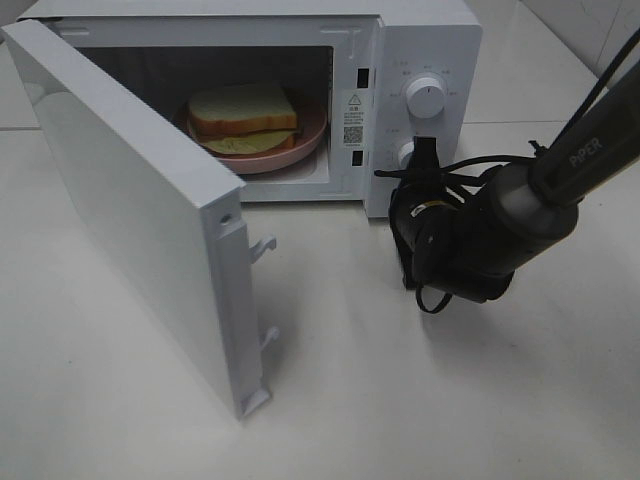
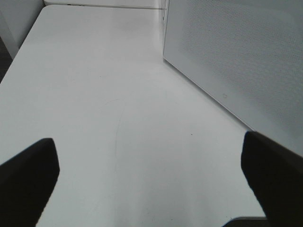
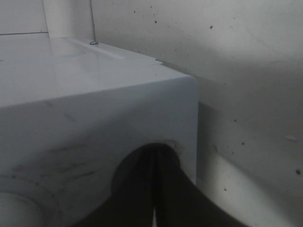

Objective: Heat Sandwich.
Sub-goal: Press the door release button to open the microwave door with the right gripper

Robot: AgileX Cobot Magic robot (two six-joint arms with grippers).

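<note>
A white table (image 1: 480, 400) carries everything, and the largest thing on it is a white microwave oven (image 1: 430, 40) standing at the far side with its cavity facing the camera. Its door (image 1: 130, 210) is swung wide open on the left and juts toward the near edge, with 2 latch hooks showing on its free edge. The black right arm (image 1: 590, 150) comes in from the right of the high view and reaches to the oven's control panel. Inside the cavity sits a round pink plate (image 1: 300, 150), and the sandwich (image 1: 243, 110) rests on it: 2 square slices of white bread with tan crust and a yellow-green filling showing along the front edge, covering most of the plate. The left hand (image 2: 151, 179) appears only in its own wrist view, where its 2 dark fingers (image 2: 28, 175) are spread wide apart over bare table, holding nothing, with the dotted outer face of the door close by. The right hand (image 1: 425, 158) has its fingers (image 3: 137, 189) pressed together with only a thin seam between them, its tip at the front panel just beside the lower knob (image 1: 405, 153); whether it touches the panel or knob cannot be told. The upper knob (image 1: 425, 98) sits above it, apart from the hand.
</note>
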